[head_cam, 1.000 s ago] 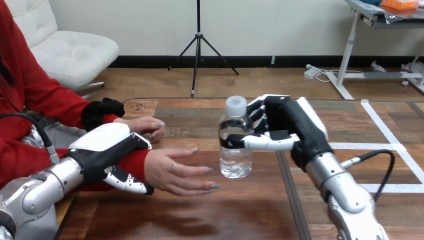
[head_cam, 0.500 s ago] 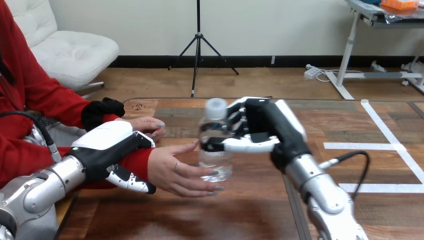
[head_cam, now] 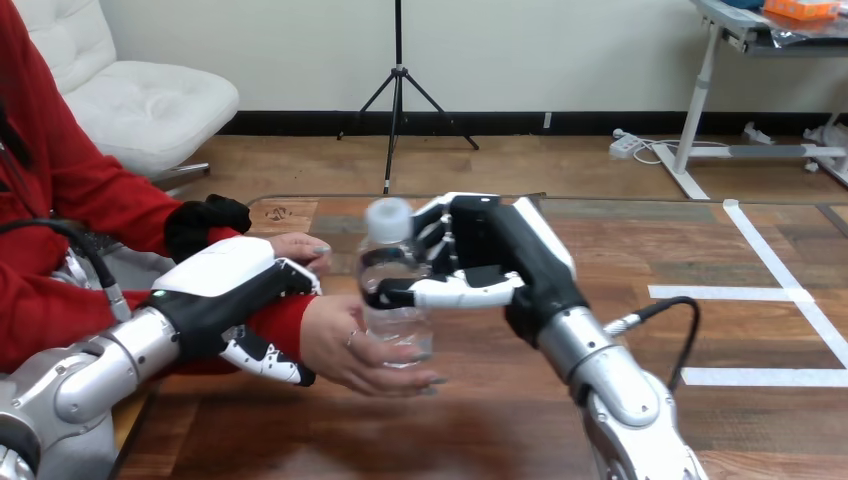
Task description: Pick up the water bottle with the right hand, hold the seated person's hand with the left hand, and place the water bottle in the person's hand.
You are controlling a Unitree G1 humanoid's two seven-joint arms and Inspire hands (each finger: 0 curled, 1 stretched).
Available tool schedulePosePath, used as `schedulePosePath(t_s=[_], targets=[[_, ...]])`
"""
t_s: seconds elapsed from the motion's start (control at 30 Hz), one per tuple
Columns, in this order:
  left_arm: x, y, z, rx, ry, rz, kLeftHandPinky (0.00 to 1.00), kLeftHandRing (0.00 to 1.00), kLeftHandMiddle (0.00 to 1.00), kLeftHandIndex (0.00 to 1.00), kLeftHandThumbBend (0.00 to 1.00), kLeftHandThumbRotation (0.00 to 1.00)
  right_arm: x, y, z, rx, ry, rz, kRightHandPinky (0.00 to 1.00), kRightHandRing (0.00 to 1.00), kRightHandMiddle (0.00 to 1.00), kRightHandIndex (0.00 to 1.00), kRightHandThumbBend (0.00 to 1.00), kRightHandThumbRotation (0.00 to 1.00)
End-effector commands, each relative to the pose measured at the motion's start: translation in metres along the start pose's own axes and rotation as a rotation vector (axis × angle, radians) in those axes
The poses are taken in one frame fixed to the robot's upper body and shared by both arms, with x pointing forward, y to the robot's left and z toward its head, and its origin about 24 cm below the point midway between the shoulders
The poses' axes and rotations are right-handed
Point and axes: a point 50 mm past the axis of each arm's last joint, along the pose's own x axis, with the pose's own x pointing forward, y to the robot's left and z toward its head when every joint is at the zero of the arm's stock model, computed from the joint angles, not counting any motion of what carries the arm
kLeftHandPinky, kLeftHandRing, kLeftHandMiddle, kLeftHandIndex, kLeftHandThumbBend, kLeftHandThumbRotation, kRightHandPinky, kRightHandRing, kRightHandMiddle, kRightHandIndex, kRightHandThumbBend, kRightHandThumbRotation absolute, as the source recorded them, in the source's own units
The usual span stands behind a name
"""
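At the open hand at the bench's left side, the water bottle [head_cam: 392,290] is standing upright, its white cap [head_cam: 388,215] on top and the body clear. Its base is sitting right at the person's hand [head_cam: 345,345]; I cannot tell whether it is touching it or just short of it. The hand is held on its side, thumb up, with its fingers stretched out beside the bottle's lower part, not curled round it.

My right hand [head_cam: 500,255] is grasping the water bottle from the right side. The thumb is crossing the front of the body and my fingers are wrapping round behind, just below the cap. My right forearm [head_cam: 610,385] is coming in from the bottom edge, angled up and left.

My left hand [head_cam: 230,300] is clamping the wrist [head_cam: 275,325] behind the person's hand, over the red sleeve. My fingers are lying over the top and the thumb is under it.

Just behind my left hand, the person's other hand [head_cam: 300,248] is resting on the bench [head_cam: 500,420] near its far left edge, apart from the bottle.
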Motion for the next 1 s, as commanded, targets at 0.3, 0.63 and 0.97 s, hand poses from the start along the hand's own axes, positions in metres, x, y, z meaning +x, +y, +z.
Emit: schedulePosePath(t_s=[0.3,0.63,0.97], targets=[[0.034,0.031,0.04,-0.021,-0.213,0.177,0.35,0.42,0.5,0.53,0.66,0.18,0.019,0.015,0.043,0.041,-0.224,0.038,0.22,0.27,0.4,0.43,0.91,0.0],[0.041,0.034,0.049,-0.058,-0.25,0.177,0.33,0.4,0.49,0.52,0.67,0.14,0.018,0.024,0.043,0.053,-0.232,0.052,0.22,0.28,0.4,0.43,0.91,0.0],[0.045,0.036,0.053,-0.085,-0.266,0.169,0.33,0.4,0.5,0.52,0.75,0.1,0.017,0.031,0.043,0.08,-0.234,0.064,0.21,0.27,0.39,0.43,0.9,0.0]])
